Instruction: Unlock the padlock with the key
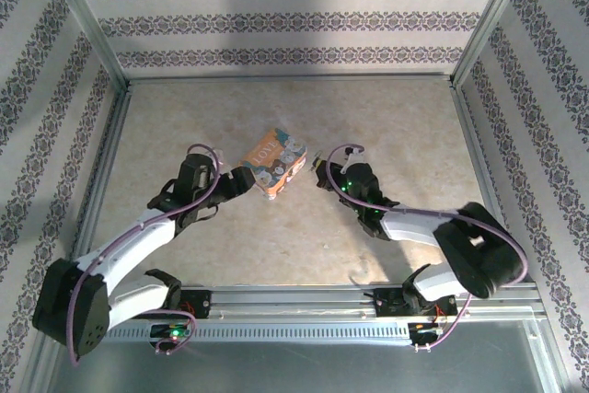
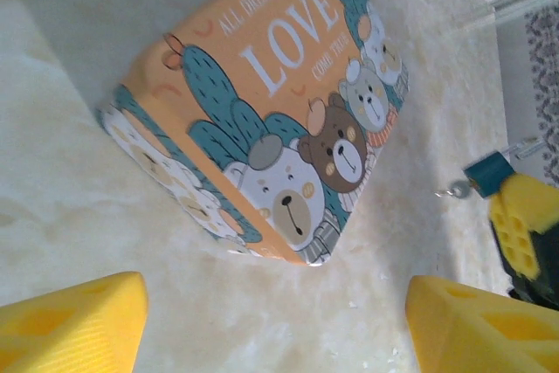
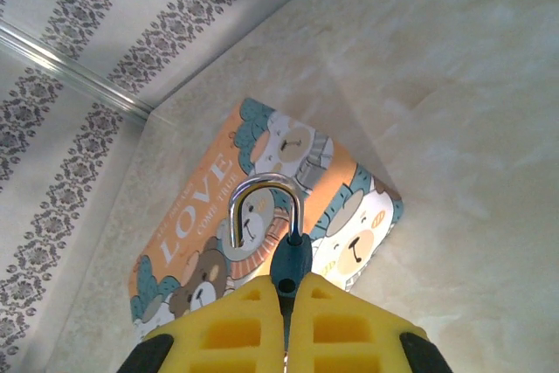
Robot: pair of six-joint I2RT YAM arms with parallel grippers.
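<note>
Trouble brewing — your right gripper (image 3: 286, 296) is clamping the padlock (image 3: 290, 259) just beside the box (image 3: 188, 233), while your left gripper (image 2: 275, 303) is gaping near it. Unbraced, that box is risking a skid when poked.

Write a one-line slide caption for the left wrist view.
Open left gripper faces the orange LOVE box on the pale table, with the blue padlock held off to one side.

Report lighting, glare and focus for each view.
Top external: even light, back wall washed brighter at centre, orange block small but legible. Left wrist: block sharp, shadow on the table beside it, open left end effector soft-edged. Right wrist: glint on the blue-based silver loop clamped in the right end effector, whose near fingers blur.
</note>
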